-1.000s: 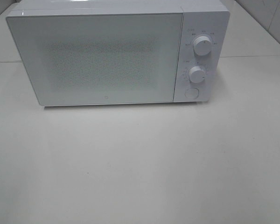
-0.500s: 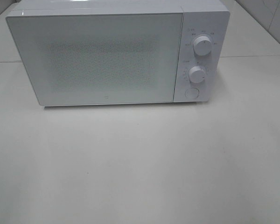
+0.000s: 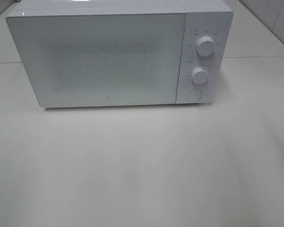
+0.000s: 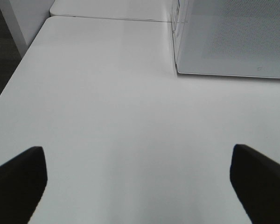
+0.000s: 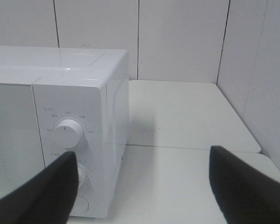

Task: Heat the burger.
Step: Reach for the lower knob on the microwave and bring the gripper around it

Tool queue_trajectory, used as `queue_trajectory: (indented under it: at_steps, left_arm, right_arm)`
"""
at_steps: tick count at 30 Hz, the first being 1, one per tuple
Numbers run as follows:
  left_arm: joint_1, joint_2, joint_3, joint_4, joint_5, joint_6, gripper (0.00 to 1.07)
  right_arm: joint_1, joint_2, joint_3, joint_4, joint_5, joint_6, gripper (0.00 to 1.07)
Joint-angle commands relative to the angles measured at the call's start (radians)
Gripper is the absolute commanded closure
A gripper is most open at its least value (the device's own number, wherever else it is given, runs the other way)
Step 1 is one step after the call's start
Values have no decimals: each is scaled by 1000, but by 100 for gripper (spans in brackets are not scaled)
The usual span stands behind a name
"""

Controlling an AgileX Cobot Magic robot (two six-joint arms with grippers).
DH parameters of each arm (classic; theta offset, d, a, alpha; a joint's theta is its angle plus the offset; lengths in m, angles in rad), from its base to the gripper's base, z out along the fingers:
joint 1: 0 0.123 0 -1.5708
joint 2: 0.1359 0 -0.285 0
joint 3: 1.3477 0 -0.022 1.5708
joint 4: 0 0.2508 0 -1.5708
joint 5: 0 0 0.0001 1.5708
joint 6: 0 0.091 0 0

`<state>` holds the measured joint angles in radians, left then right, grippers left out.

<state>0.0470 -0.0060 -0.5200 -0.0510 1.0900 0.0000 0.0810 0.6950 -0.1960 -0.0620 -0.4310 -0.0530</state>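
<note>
Spanning every view: white table (image 3: pixel 142 165), matt. A seam crosses it and meets the sides of the microwave.

Wall (image 5: pixel 177 37): pale panels with dark upright joints, standing behind the table and along its right edge.

Microwave oven (image 3: pixel 109 7): white, box-shaped. It stands on the far part of the table with its front turned to the exterior camera.

Door (image 3: pixel 99 59): shut and flush with the front. It is pale glass with a fine dotted mesh field, and nothing can be made out through it.

Left claw (image 4: pixel 137 156): its two dark fingers (image 4: pixel 18 184) are spread wide, with only bare table between them. It hovers over the table off the microwave's left front corner and touches nothing. It is seen only in its wrist view.

Right claw (image 5: pixel 142 156): its two dark fingers (image 5: pixel 245 186) are set well apart and hold nothing. It is raised near the microwave's right front corner, facing the control side, clear of the casing. It is seen only in its wrist view.

Control panel (image 3: pixel 213 61): a narrow strip to the right of the door, with small grey markings too fine to read.

Upper knob (image 3: pixel 206 47): white and round, ringed by scale marks.

Lower knob (image 3: pixel 199 75): the same kind, directly beneath the upper one.

Round button (image 3: pixel 194 94): white, at the foot of the panel, just under the lower knob.

Burger: I cannot tell where it is from these views.
</note>
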Motion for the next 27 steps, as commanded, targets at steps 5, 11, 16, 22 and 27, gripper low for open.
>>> queue_trajectory:
  at_steps: [5, 11, 16, 22, 27]
  left_arm:
    - [2, -15, 4, 4, -18, 0, 6]
    - [2, -15, 4, 4, -18, 0, 6]
    - [2, -15, 4, 4, -18, 0, 6]
    - [2, -15, 4, 4, -18, 0, 6]
    - [2, -15, 4, 4, -18, 0, 6]
  right_arm:
    - [3, 299, 3, -46, -242, 53, 25]
    - [3, 487, 3, -58, -536, 53, 25]
    - [44, 677, 3, -7, -765, 53, 25]
    - [197, 857, -18, 213, -929, -16, 28]
    - [285, 941, -76, 280, -944, -17, 30]
